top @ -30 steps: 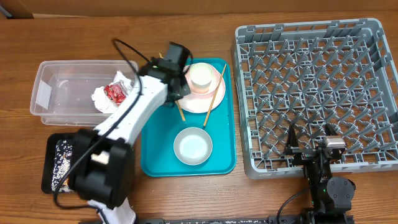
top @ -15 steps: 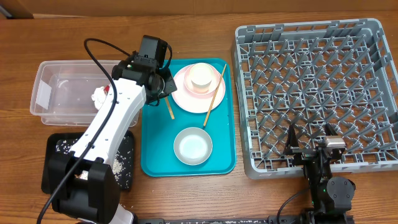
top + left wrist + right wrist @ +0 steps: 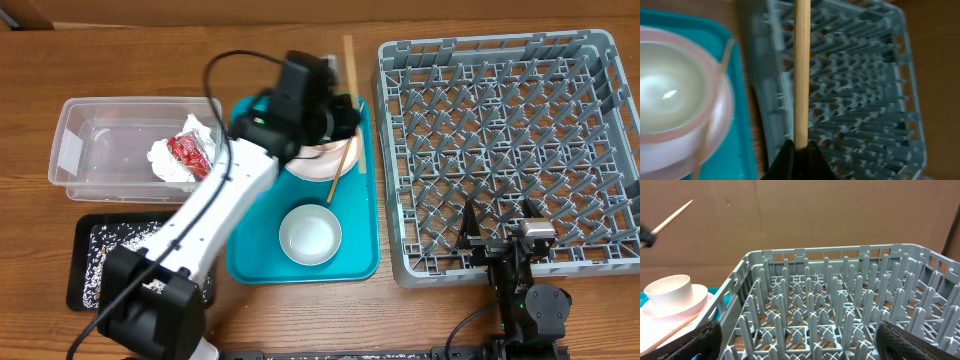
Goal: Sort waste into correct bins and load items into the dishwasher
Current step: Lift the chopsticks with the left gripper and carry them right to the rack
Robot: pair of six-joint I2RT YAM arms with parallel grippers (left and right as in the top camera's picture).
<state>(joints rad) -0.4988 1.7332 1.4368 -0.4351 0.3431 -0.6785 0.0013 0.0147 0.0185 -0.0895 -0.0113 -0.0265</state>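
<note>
Teal tray (image 3: 360, 250), grey lattice rack (image 3: 500, 140), pink plate (image 3: 722, 107), red wrapper (image 3: 186, 151), white-speckled black tray (image 3: 80, 275), tan chopstick (image 3: 801, 75)

Light falls bright and even from above you, leaving soft shadows on the table (image 3: 300, 315). Your left wrist view is smeared: the dish rack (image 3: 855, 90) blurs, the chopstick (image 3: 801, 75) reads sharper, glare spots the white cup (image 3: 670, 94).

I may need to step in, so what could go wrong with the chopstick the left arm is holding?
The left gripper pinches the chopstick near its middle, so it may swivel or slip. The dish rack has an open lattice base, so a thin stick could drop through. The arm hangs over the cup and might knock it.
</note>
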